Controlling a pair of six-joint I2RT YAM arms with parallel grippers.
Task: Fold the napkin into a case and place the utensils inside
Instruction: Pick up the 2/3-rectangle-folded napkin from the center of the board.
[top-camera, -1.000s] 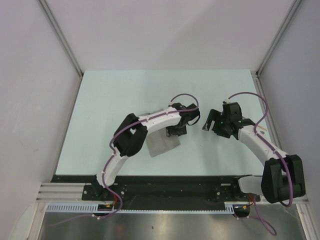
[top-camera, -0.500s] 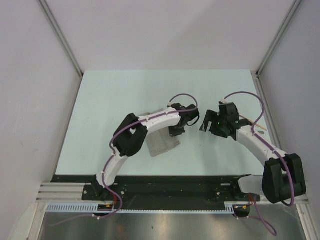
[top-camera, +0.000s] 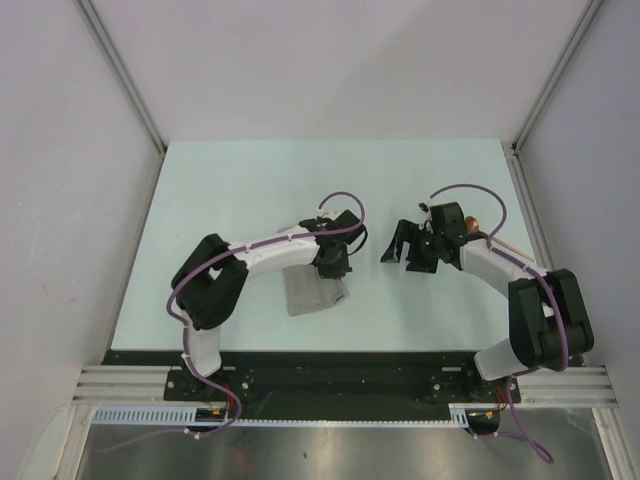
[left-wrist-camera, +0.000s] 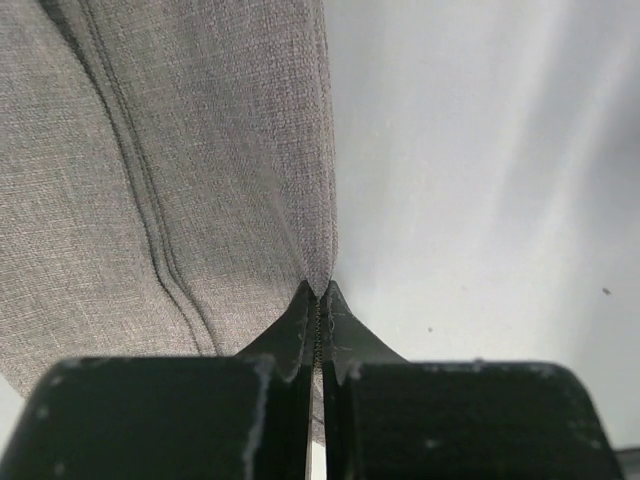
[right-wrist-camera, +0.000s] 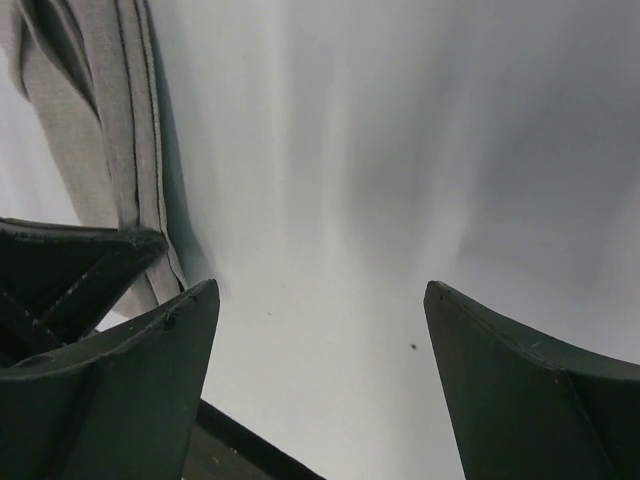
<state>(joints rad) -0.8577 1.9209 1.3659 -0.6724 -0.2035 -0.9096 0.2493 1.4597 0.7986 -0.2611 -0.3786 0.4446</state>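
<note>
The napkin (top-camera: 312, 293) lies as a folded grey-beige patch near the table's middle, partly under my left arm. My left gripper (top-camera: 331, 260) stands at its right edge. In the left wrist view the left gripper (left-wrist-camera: 318, 291) is shut on the napkin (left-wrist-camera: 150, 180), pinching the hemmed edge between its fingertips. My right gripper (top-camera: 398, 246) hovers open to the right of it, apart from the cloth. Only bare table shows between the fingertips of the right gripper (right-wrist-camera: 318, 290), with the napkin (right-wrist-camera: 110, 130) at the upper left. A copper-coloured bit of the utensils (top-camera: 479, 223) peeks out behind the right arm.
The pale table (top-camera: 250, 190) is walled by white panels on the left, back and right. A black rail (top-camera: 330, 357) runs along the near edge by the arm bases. Part of the left gripper's black body (right-wrist-camera: 60, 260) shows beside my right gripper's left finger.
The left gripper has shut on the napkin's edge and moved left, and the cloth has shifted left with it. The right gripper has moved left toward the middle, still open.
</note>
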